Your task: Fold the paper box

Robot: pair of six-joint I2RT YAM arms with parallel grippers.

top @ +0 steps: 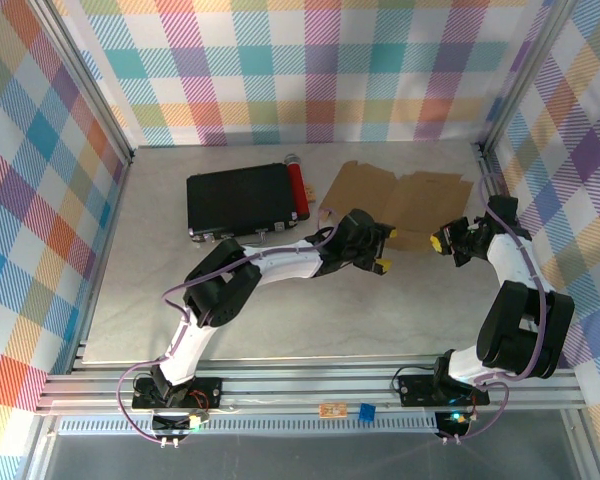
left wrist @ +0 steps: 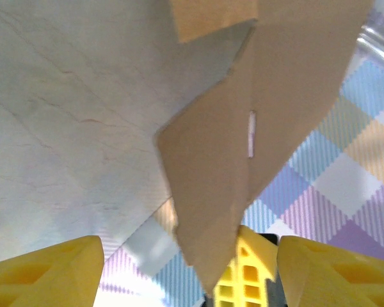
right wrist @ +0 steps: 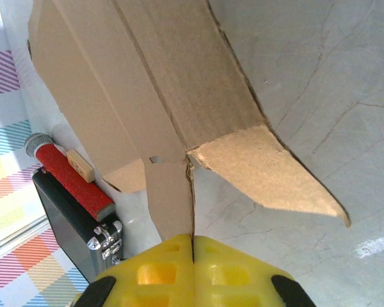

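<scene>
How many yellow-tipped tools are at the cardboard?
2. The left tool sits open at the near edge of the paper box; the right tool is shut on a tab just to its right.

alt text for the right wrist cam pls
The right gripper, yellow fingers together, is shut on a tab of the paper box, whose brown cardboard panels run up and left over the grey table. At left, a red cylinder lies along the edge of a black case.

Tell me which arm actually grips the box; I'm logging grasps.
The right gripper: its fingers are closed on a flap of the box. The left gripper has its fingers wide apart.
</scene>
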